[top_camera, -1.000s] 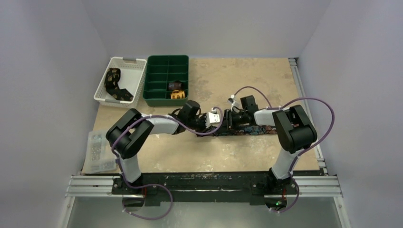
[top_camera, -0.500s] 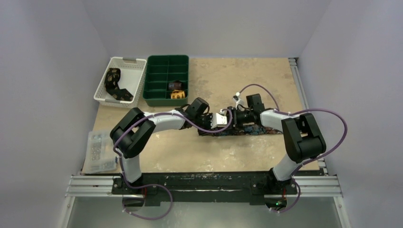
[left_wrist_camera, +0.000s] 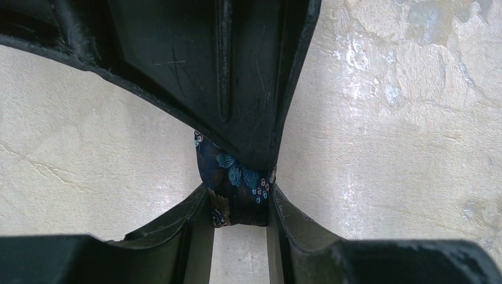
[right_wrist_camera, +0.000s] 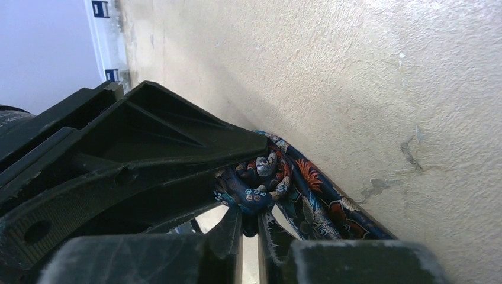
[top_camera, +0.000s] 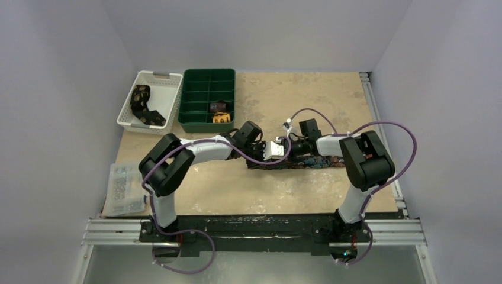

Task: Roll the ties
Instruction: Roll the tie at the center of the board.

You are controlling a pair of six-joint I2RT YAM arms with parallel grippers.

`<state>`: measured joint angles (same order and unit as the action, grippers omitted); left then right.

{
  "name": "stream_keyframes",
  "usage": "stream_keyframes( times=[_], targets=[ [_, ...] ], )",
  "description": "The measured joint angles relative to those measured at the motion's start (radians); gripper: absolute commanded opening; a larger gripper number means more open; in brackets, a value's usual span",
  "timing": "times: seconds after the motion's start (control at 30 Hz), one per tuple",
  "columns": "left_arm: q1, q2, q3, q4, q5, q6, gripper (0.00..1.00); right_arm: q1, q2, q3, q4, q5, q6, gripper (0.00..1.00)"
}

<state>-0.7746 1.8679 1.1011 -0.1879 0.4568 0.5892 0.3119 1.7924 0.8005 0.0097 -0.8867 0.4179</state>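
Note:
A dark navy tie (top_camera: 314, 162) with a multicoloured print lies stretched across the middle of the table. Its left end is gathered up between both grippers. My left gripper (top_camera: 273, 150) is shut on that bunched end (left_wrist_camera: 234, 183), with fabric filling the gap between its fingers (left_wrist_camera: 195, 213). My right gripper (top_camera: 290, 148) faces it closely from the right and is shut on a fold of the same tie (right_wrist_camera: 308, 204). In the right wrist view the gripper (right_wrist_camera: 251, 222) pinches the fold tight. A black-and-gold tie (top_camera: 142, 104) lies in the white basket.
A white basket (top_camera: 164, 79) and a green divided tray (top_camera: 195, 89) stand at the back left. The tray holds two rolled ties (top_camera: 219, 112). A clear box of small parts (top_camera: 123, 188) lies at the left edge. Metal rails run along the right edge and the front edge.
The right gripper let go, swung slightly outward, then came back and shut on the tie's gathered end. The left gripper turned a little in place and kept its hold.

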Motion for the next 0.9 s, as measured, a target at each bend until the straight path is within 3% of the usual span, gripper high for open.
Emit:
stream_keyframes(
  times=[0.07,0.13,0.3,0.43,0.5,0.63,0.83,0.9],
  targets=[
    [0.0,0.0,0.002,-0.002,0.0,0.0,0.23,-0.002,0.005,0.007,-0.009,-0.01,-0.011,0.36],
    [0.0,0.0,0.003,-0.004,0.001,0.0,0.24,-0.003,0.006,0.008,-0.01,-0.013,-0.014,0.46],
    [0.0,0.002,0.003,-0.005,0.006,0.002,0.24,-0.005,-0.007,0.008,0.01,-0.01,0.006,0.49],
    [0.001,0.005,0.009,-0.011,0.008,0.006,0.24,-0.004,-0.011,0.008,0.025,0.006,0.02,0.45],
    [0.001,0.006,0.012,-0.015,0.008,0.006,0.25,-0.002,-0.011,0.008,0.026,0.008,0.023,0.38],
    [0.001,0.009,0.017,-0.021,0.008,0.006,0.31,0.0,-0.005,0.008,0.029,0.012,0.018,0.0],
    [0.003,0.016,0.014,-0.02,0.007,-0.003,0.55,0.001,0.006,0.008,0.037,0.0,-0.003,0.0],
    [0.007,0.012,0.003,-0.007,0.017,-0.022,0.71,-0.008,0.015,0.009,0.037,-0.008,-0.015,0.0]
  ],
)
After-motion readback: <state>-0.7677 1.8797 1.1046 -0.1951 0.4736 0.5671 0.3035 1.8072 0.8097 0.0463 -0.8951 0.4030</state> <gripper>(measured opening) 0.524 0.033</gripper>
